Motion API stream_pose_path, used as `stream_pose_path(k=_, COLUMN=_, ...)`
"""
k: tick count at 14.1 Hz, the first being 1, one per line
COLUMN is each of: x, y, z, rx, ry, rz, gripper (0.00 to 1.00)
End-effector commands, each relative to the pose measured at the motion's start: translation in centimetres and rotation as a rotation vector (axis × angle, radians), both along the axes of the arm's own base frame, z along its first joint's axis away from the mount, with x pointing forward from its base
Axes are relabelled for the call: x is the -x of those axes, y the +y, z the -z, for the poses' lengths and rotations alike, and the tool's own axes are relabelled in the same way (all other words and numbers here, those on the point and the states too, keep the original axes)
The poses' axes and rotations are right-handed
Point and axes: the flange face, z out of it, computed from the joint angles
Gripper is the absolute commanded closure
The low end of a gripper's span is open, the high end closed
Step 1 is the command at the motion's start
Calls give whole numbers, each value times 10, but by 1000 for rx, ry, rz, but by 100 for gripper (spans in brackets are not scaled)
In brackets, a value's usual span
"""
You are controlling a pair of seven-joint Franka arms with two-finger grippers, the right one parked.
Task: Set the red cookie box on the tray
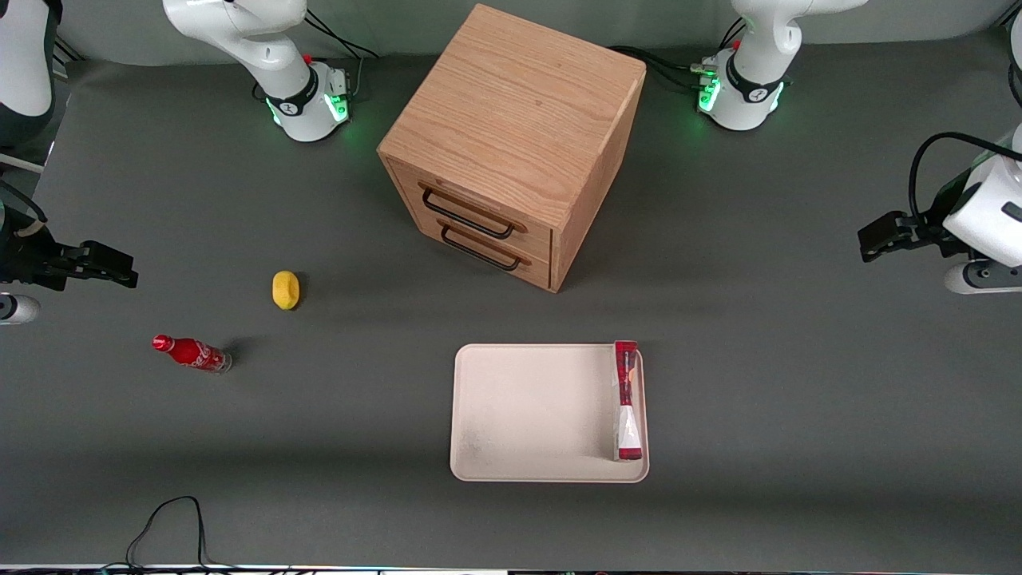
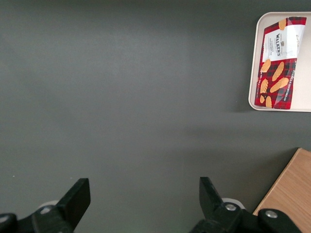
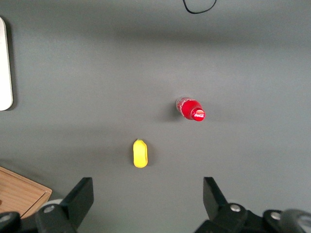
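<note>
Cream tray [image 1: 527,415] sits nearest, and the red cookie box [image 1: 627,399] rests inside it, propped along the rim toward the working arm's end. Left pincer [image 1: 866,243] hovers well apart above bare worktop [image 1: 798,383], fingers [image 2: 75,199] spread wide, holding nothing.

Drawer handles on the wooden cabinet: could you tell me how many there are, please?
2. The upper handle is on the wooden cabinet's top drawer; the lower handle is directly beneath. The open gripper hangs above bare table, toward the working arm's end.
</note>
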Motion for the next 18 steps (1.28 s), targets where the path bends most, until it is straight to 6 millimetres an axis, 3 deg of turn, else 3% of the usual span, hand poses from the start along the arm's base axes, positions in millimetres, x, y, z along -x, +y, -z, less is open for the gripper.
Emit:
stream_pose_path(k=1, x=13, y=6, z=-3, rx=15, ry=-32, rz=5, gripper=0)
stream_pose_path(k=6, x=31, y=34, z=-9, rx=50, ry=-79, rz=17, gripper=0)
stream_pose_path(k=12, x=39, y=34, z=-32, rx=53, ry=-44, rz=10, gripper=0)
stream_pose_path(k=18, x=45, y=29, z=-27, rx=79, ry=29, rz=18, gripper=0)
